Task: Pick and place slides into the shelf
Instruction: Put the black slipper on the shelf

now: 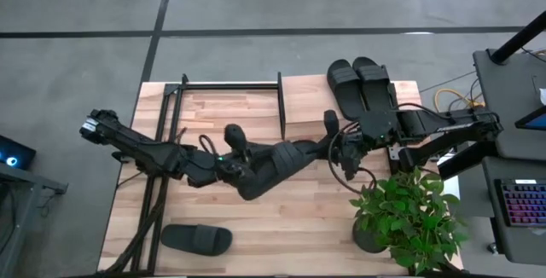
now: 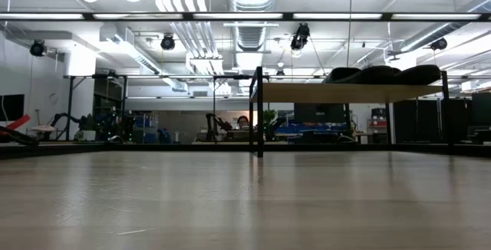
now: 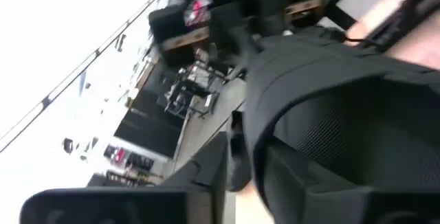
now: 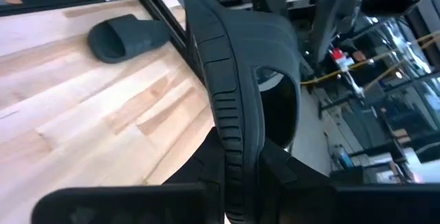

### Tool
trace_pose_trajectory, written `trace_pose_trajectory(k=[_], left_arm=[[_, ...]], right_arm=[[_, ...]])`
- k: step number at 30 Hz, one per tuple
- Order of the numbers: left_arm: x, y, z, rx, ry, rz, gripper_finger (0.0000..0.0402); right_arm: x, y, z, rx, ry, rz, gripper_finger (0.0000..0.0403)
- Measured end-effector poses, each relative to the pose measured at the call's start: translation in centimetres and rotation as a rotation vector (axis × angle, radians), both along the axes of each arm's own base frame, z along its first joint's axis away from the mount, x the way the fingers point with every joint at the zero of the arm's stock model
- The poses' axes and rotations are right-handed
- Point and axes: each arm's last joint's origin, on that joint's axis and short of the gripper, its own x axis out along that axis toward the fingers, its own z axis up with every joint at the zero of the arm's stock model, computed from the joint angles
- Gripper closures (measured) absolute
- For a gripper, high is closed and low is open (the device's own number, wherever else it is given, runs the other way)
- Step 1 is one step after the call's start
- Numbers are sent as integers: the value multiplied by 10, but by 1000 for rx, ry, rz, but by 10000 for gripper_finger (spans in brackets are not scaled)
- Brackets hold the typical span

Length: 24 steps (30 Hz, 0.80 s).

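Two slides [image 1: 361, 80] are lying side by side on the shelf [image 1: 397, 95] at the table's far right. One slide [image 1: 197, 239] is lying near left.

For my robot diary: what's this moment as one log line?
right gripper: holds slide on edge, mid-table | left gripper: beside it | shelf: two slides on top | table: one slide loose
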Motion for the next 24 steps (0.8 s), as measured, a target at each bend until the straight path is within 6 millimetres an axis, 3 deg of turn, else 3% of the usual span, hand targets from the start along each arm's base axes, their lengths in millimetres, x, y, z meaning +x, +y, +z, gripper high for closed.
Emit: trace_pose_trajectory(k=[6,11,16,21,24], left_arm=[[-14,8,12,-56,-53,104,252],[-30,9,20,-60,-78,284,203],[-32,8,13,-17,-8,317,192],[-15,8,-10,60,114,345,191],[-7,7,-14,67,127,357,191]], right_arm=[[-3,0,0,7,9,-91,373],[-6,-5,-4,-53,26,-340,374],[-7,-7,-3,-39,11,-436,374],[-8,-7,-3,-28,7,-440,374],[-8,-8,-3,-47,2,-476,374]])
